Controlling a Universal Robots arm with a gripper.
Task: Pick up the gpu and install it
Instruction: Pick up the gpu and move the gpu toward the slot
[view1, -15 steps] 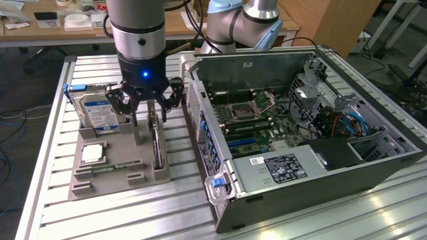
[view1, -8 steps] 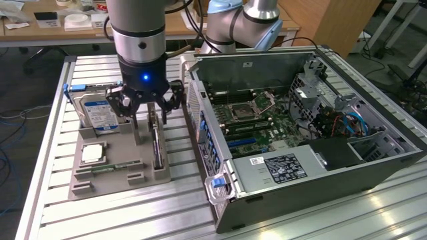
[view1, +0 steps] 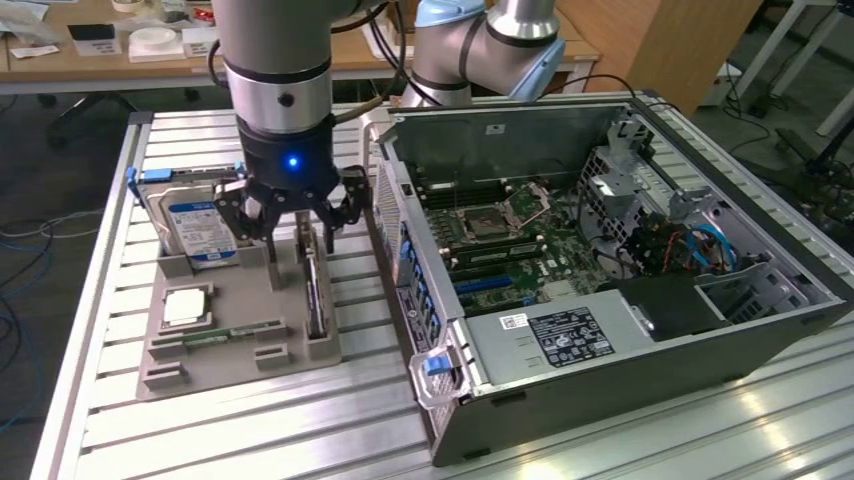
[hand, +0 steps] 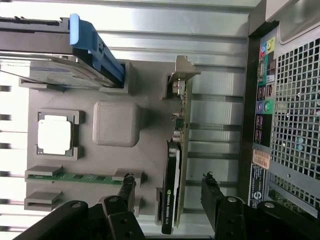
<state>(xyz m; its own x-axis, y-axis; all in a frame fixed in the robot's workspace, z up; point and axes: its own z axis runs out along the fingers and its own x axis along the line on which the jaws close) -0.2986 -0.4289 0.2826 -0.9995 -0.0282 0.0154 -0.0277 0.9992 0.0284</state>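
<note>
gpu (view1: 315, 295): in the exterior view, on edge in its tray (view1: 227, 377), just below your jaws.
computer case (view1: 601, 260): open, beside your jaws, gpu not in it.
jaws: in the wrist view, spread, fingertips (hand: 127, 184) either side of the gpu, clear of it.
progress: nothing lifted; grasp and install remain.

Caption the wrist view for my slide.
Open pincer flanks the graphics card standing on edge in its gray tray.
</note>
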